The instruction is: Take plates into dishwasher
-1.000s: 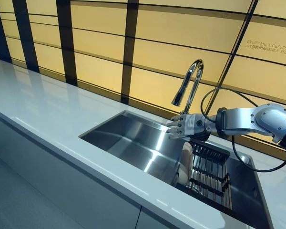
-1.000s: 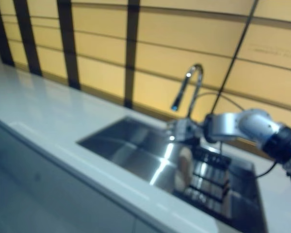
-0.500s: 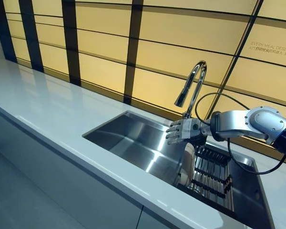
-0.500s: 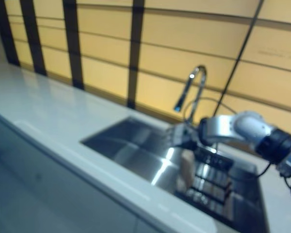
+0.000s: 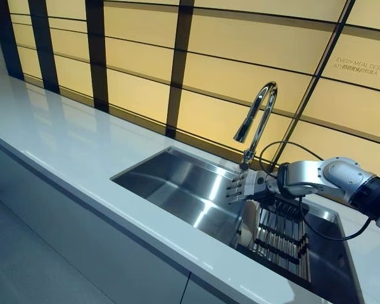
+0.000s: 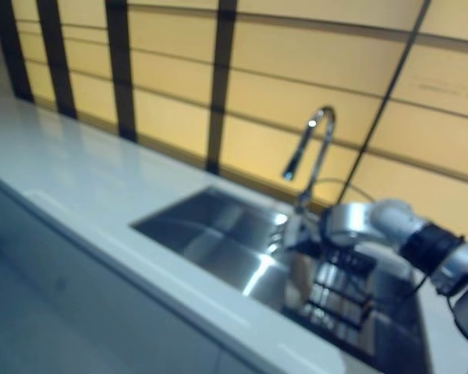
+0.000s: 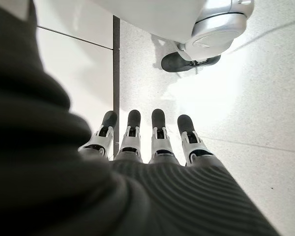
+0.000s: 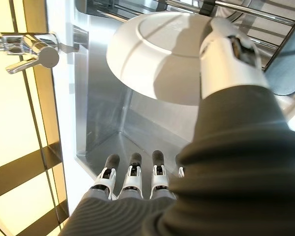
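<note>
Yellow panelled wall behind steel sink point(image 5: 177, 183). 1 round white ceramic plate point(image 8: 157, 59) stands on edge in black wire rack point(image 5: 280, 229). Right hand point(image 5: 244, 185) above it, fingers straight, grasping nothing. Plate probably stiff, slippery, fragile; pinch top rim. Left hand point(image 7: 142, 147) relaxed, over floor.

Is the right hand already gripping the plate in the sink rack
No. In the right wrist view the right hand has straight fingers clear of the white plate, holding nothing.

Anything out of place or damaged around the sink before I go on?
Nothing stands out. The plate stands on edge against the rack in the sink, unbroken, with the right robot hand open just above it. No spills visible.
</note>
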Controlling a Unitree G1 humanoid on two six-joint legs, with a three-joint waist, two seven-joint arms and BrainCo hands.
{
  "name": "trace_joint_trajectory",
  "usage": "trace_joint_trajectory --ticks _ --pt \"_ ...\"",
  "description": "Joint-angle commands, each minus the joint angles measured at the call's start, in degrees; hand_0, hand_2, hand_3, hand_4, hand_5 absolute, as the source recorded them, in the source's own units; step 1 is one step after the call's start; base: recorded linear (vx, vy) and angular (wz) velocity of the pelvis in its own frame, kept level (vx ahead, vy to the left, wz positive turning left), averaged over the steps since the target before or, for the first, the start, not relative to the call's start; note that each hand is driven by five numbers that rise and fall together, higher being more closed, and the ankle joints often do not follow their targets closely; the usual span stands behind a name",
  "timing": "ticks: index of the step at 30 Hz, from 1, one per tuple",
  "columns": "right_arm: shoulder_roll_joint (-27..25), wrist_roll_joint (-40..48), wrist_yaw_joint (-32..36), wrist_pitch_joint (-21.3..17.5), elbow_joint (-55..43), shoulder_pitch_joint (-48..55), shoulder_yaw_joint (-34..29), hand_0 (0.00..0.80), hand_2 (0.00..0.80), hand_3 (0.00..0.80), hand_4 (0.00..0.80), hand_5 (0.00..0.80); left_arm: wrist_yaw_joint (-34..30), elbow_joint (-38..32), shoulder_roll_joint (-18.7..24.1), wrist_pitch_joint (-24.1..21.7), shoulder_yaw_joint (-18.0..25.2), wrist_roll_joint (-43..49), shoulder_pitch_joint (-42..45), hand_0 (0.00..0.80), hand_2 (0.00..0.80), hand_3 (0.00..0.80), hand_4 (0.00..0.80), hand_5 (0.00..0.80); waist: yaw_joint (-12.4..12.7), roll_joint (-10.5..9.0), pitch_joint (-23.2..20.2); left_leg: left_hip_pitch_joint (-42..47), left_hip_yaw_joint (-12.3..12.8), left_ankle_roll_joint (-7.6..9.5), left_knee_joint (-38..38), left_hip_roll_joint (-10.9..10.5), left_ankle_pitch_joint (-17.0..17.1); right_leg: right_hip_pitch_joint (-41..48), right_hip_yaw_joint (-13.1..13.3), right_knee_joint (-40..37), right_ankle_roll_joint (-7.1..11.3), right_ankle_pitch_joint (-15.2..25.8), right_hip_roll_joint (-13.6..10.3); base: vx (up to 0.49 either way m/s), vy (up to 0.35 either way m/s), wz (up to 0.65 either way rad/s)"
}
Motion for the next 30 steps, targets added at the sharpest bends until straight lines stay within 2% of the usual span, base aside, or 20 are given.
trace_joint_trajectory --ticks 1,8,16,30 --pt "-1.6 1.2 -0.1 1.5 4.6 -2.8 -1.2 0.0 0.0 0.0 0.0 0.0 -0.9 -0.3 1.8 -0.9 -0.9 1.2 -1.1 0.0 0.0 0.0 0.0 0.0 2.8 -1.09 0.7 -3.9 2.1 -0.9 -2.2 0.8 3.5 7.7 -1.8 0.2 4.11 -8.4 -0.7 0.014 -0.033 0.0" --pt "-2.3 1.3 -0.2 2.4 5.5 -1.3 -2.2 0.0 0.0 0.0 0.0 0.0 -1.1 0.0 2.7 -0.7 0.3 1.2 -0.1 0.0 0.0 0.0 0.0 0.0 2.6 -0.71 1.2 -4.1 2.1 -0.94 -2.2 1.0 3.6 7.4 -1.6 0.2 4.03 -8.3 -0.5 0.013 -0.028 0.0" --pt "-2.0 -2.8 -3.7 3.5 8.5 -0.4 -3.0 0.0 0.0 0.0 0.0 0.0 -1.4 -1.7 3.0 -1.5 -0.1 0.9 0.2 0.0 0.0 0.0 0.0 0.0 2.9 -0.33 2.4 -5.3 2.1 -1.19 -2.3 1.3 4.3 6.1 -1.3 0.2 4.0 -7.9 -0.1 -0.016 -0.02 0.0" --pt "-2.1 -3.0 -4.5 2.8 8.3 1.8 -4.3 0.0 0.0 0.0 0.0 0.0 -1.6 -2.7 2.6 -1.1 -0.2 1.3 0.6 0.0 0.0 0.0 0.0 0.0 2.6 -0.02 2.3 -5.7 2.2 -1.34 -2.3 1.3 4.5 5.6 -1.3 0.2 4.11 -7.8 0.0 -0.003 -0.002 0.0"
